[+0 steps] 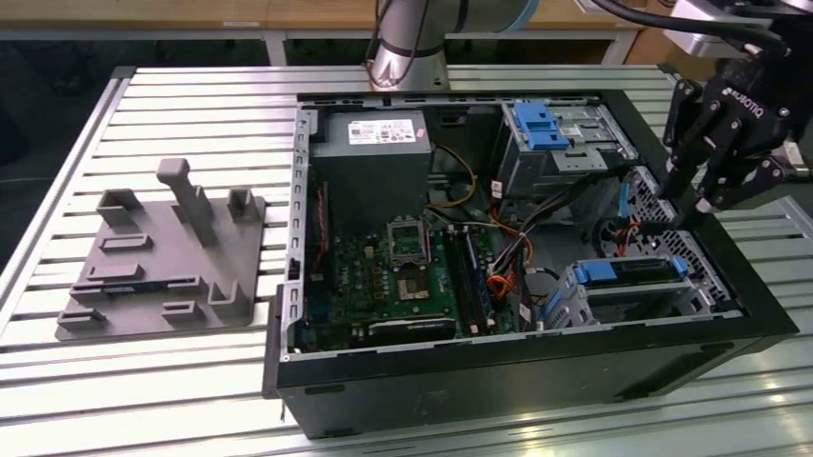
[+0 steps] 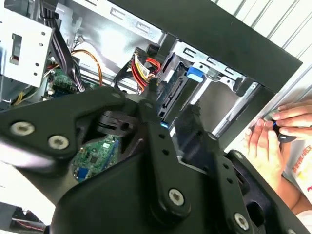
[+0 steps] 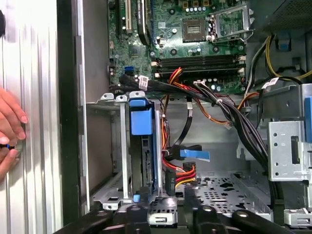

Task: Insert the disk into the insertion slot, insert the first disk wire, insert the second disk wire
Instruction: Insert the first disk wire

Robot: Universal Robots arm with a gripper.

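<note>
Already seated in the insertion slot (image 1: 574,303), the disk (image 1: 635,273) sits near the parted, empty pincer (image 1: 686,217) beside the red-and-yellow wires (image 3: 184,171); a plug would likely need squaring to its port and a straight, unsnagged push.

In the second wrist view the gripper (image 2: 173,100) hides most of the motherboard (image 2: 93,155) inside the case (image 2: 219,29); beside the case, a hand (image 2: 275,136) runs off-frame.

White lettering (image 1: 741,103) on the gripper (image 1: 686,214); fine print, too small to read, on the power supply label (image 1: 385,130).
</note>
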